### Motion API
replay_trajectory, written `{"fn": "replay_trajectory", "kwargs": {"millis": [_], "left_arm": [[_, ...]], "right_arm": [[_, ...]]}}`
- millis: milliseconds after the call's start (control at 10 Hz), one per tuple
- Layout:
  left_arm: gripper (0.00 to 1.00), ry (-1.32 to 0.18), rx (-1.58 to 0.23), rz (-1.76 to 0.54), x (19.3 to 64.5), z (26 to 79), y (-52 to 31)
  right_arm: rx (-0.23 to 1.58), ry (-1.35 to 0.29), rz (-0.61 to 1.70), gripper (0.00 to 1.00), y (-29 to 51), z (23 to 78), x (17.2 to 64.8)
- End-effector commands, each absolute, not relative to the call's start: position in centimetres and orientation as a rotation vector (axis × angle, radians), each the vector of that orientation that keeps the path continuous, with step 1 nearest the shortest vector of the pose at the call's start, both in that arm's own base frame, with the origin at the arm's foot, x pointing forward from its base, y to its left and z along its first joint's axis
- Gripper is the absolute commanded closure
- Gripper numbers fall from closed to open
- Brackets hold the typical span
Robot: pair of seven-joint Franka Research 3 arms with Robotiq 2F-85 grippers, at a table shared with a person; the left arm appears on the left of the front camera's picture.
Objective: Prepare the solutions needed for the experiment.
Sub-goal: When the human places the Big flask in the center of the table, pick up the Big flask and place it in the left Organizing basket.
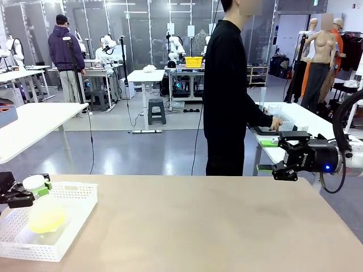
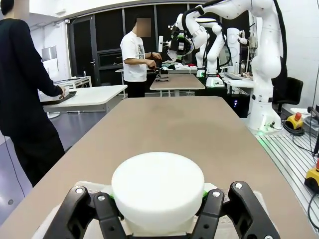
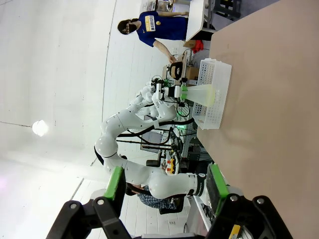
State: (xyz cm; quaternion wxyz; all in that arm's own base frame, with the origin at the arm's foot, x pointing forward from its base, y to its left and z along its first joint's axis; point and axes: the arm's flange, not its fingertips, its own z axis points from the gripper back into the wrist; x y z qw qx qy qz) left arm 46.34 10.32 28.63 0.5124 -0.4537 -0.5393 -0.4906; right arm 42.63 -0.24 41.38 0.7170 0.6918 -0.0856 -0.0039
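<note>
At lower left of the front view, the left gripper (image 1: pixel 34 190) fingers clench the white cap (image 1: pixel 34 182) of a translucent flask (image 1: pixel 44 214) in the white basket (image 1: pixel 76 195). The flask's shallow lime-yellow solution (image 1: pixel 45 222) looks light but sloshy, so the capped neck suits gripping. At right, the right gripper (image 1: pixel 266 156) fingers are spread, empty.

Our left gripper (image 1: pixel 35 188) sits at near left, fingers (image 2: pixel 110 211) clamped tight; our right gripper (image 1: pixel 266 156) hovers at far right, fingers (image 3: pixel 115 184) spread wide.
</note>
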Motion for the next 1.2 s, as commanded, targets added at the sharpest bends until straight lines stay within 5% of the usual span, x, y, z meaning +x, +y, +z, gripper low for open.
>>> {"fn": "replay_trajectory", "kwargs": {"millis": [0,700,800,1100], "left_arm": [[0.99,-1.339,-1.058,-1.191,46.9,26.9,10.1],[0.99,-1.324,-1.088,-1.177,47.6,25.7,9.9],[0.65,-1.325,-1.099,-1.165,47.4,25.7,10.0],[0.39,-1.292,-1.104,-1.176,47.1,25.7,10.2]], "right_arm": [[1.532,-0.19,-0.005,0.18,-0.2,41.5,42.6],[1.532,-0.19,-0.005,0.18,-0.2,41.5,42.6],[1.532,-0.19,-0.005,0.18,-0.2,41.5,42.6],[1.532,-0.19,-0.005,0.18,-0.2,41.5,42.6]]}}
